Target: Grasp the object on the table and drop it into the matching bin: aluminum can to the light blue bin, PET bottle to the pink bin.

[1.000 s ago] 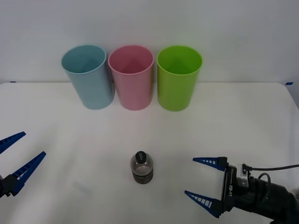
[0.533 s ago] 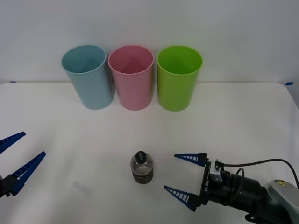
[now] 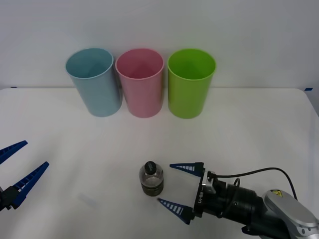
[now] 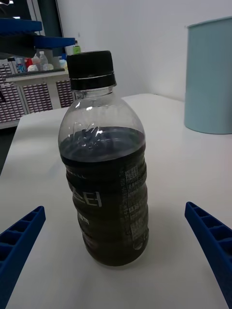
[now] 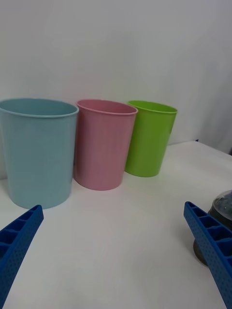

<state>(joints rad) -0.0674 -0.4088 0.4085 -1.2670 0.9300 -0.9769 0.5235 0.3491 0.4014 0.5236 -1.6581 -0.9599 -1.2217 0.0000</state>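
Front view, right claw [image 3: 180, 190] spread beside PET bottle [image 3: 151, 179]

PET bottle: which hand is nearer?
Right. The right hand, open, sits just beside the PET bottle on its right; the left hand waits open at the table's far left edge.

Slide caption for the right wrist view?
Open right hand lined up on the upright bottle, light blue bin behind.

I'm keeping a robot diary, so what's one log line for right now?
right gripper open beside bottle, not touching | left gripper open, idle at table's left edge | pink bin waiting
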